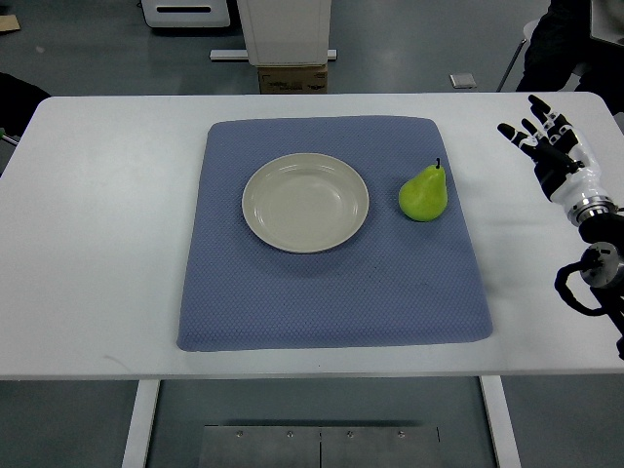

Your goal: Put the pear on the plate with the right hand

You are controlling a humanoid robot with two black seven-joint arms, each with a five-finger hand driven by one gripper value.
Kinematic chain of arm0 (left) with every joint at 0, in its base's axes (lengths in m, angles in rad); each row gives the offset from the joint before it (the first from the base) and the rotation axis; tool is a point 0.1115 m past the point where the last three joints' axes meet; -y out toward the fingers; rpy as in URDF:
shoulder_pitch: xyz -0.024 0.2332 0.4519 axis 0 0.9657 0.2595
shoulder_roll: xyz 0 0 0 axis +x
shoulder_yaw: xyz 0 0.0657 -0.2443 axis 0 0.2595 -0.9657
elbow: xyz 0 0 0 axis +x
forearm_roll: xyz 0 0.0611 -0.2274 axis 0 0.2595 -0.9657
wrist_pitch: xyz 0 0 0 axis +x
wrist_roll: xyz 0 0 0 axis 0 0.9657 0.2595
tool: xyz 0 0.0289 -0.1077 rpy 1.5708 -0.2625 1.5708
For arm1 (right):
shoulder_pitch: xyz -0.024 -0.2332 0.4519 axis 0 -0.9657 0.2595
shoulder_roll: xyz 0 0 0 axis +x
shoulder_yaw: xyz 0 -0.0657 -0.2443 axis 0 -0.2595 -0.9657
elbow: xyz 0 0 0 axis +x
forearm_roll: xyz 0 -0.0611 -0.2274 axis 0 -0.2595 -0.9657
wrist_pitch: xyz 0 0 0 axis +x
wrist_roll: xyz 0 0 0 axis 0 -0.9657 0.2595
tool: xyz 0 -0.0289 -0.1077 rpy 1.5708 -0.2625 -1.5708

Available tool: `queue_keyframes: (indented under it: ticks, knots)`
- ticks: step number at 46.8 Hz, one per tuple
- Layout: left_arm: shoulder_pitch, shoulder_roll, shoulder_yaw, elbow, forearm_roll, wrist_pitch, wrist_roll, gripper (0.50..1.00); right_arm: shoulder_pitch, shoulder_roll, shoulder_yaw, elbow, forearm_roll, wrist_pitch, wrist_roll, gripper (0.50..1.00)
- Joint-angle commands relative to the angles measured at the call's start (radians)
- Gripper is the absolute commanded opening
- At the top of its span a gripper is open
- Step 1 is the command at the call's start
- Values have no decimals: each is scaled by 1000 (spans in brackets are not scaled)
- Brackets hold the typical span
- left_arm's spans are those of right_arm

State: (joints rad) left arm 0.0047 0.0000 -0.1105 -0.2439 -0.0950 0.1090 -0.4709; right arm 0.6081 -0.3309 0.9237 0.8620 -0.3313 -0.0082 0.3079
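Top view: pear (423, 194) beside plate (305, 202), right hand (553, 151) apart

No text, label, brand, number or sign can be read anywhere in the top view.
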Motion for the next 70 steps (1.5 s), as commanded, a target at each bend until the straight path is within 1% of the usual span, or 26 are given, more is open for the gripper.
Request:
queue_keyframes:
  ticks: [1, 5, 9, 16, 19, 25, 27, 42, 51, 54, 70]
  knots:
    - [1, 0, 0, 0, 0, 0, 0, 1000, 1, -8, 0, 0, 0, 1, 0, 1000]
    - [1, 0, 0, 0, 0, 0, 0, 1000, -2, -13, 0, 0, 1, 1, 3, 1000]
    - [1, 0, 0, 0, 0, 0, 0, 1000, -5, -16, 0, 0, 1, 1, 26, 1000]
    - [0, 0, 0, 0, 0, 0, 0, 1000, -4, -13, 0, 0, 1, 1, 43, 1000]
    - [0, 0, 0, 0, 0, 0, 0, 1000, -7, -10, 0, 0, 0, -1, 62, 1000]
    - [0, 0, 0, 0, 0, 0, 0, 1000, -10, -7, -6, 0, 1, -1, 128, 1000]
    - [0, 0, 0, 0, 0, 0, 0, 1000, -10, -7, -8, 0, 1, -2, 138, 1000]
    - [1, 0, 0, 0, 0, 0, 0, 1000, -7, -13, -40, 2, 0, 1, 128, 1000]
    - [0, 0, 0, 0, 0, 0, 0, 1000, -2, -14, -55, 0, -3, -1, 76, 1000]
    - [1, 0, 0, 0, 0, 0, 0, 1000, -1, -14, -65, 2, -6, -1, 68, 1000]
    - [0, 0, 0, 0, 0, 0, 0, 1000, 38, -16, -160, 0, -12, -1, 74, 1000]
